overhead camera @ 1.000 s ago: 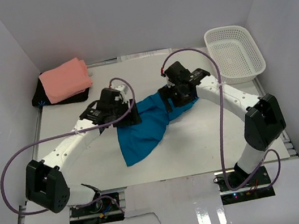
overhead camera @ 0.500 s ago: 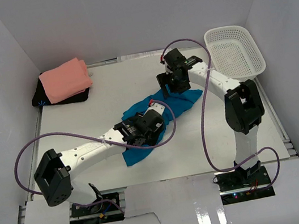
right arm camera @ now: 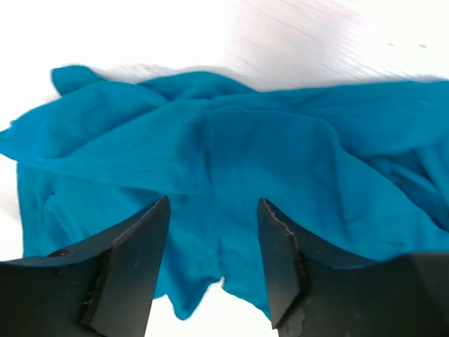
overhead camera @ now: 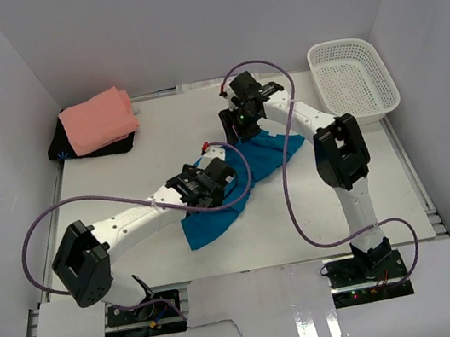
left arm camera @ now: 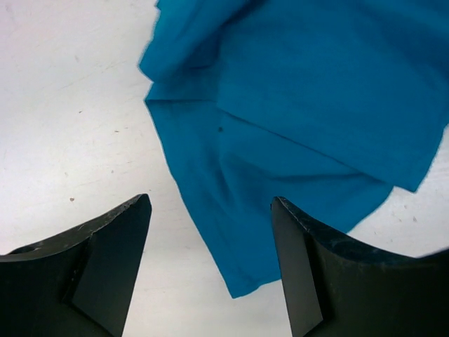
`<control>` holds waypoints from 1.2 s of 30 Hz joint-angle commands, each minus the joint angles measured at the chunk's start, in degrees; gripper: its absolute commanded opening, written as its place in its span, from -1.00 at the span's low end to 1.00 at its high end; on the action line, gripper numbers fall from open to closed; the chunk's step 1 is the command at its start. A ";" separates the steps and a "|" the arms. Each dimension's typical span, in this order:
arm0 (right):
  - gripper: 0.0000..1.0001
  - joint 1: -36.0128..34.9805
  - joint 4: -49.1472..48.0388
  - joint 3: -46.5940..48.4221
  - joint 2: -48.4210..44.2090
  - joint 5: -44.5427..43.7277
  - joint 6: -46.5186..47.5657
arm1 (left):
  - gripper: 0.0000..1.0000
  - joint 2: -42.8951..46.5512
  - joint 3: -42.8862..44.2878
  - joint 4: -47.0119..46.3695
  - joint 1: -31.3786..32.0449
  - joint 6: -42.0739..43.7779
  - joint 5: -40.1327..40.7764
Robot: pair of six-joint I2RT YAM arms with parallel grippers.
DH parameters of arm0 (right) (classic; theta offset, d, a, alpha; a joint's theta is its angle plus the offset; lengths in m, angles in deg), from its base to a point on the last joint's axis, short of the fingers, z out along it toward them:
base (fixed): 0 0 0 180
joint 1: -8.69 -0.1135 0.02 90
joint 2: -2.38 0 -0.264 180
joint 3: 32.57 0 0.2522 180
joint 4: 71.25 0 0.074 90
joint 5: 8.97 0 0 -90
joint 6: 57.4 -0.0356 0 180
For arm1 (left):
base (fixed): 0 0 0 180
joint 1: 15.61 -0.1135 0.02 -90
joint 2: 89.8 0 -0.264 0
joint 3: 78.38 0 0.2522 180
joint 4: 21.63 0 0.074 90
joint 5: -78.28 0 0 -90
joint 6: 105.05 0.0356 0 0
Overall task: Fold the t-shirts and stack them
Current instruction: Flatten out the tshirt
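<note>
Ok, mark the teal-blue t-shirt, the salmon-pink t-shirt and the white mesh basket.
teal-blue cloth t-shirt [overhead camera: 209, 226]: top view, near corner.
salmon-pink folded t-shirt [overhead camera: 98, 120]: top view, middle.
white plastic mesh basket [overhead camera: 341, 44]: top view, far rim.

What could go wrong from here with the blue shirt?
The teal t-shirt lies crumpled in overlapping layers, so the closing right gripper may pinch several layers and bunch it further. The left gripper, open, hovers over the same shirt close by; the two arms could collide or tug against each other.

A lab test cell: white walls [overhead camera: 183, 20] box in the table [overhead camera: 105, 175].
</note>
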 commanded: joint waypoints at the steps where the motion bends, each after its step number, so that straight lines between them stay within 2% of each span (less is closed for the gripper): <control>1: 0.16 -1.29 -1.46 4.01 1.50 2.91 0.36 | 0.60 6.88 0.65 -1.46 -4.37 -1.47 -3.62; 12: 0.10 -3.05 -0.32 10.96 7.74 -0.16 0.01 | 0.60 7.86 0.92 -1.73 -6.75 -1.47 -6.17; 18: 0.01 -3.14 -2.87 9.90 8.00 -7.10 -0.78 | 0.60 8.39 0.13 -2.00 -6.75 -1.47 -6.26; 30: -0.09 -3.22 -2.95 9.55 11.08 -6.85 -0.96 | 0.61 7.86 -0.67 -2.52 -6.93 -1.47 -6.52; 32: -0.33 -3.14 -2.87 9.64 11.17 -7.37 -0.96 | 0.61 7.95 -0.76 -2.61 -7.01 -1.56 -6.61; 34: -0.67 -3.14 -2.69 9.90 11.00 -8.07 -0.96 | 0.61 7.86 -0.75 -2.70 -7.10 -1.38 -6.79; 36: -0.82 -3.14 -2.17 10.34 10.65 -8.52 -0.87 | 0.61 7.77 -0.76 -2.70 -7.10 -1.38 -6.79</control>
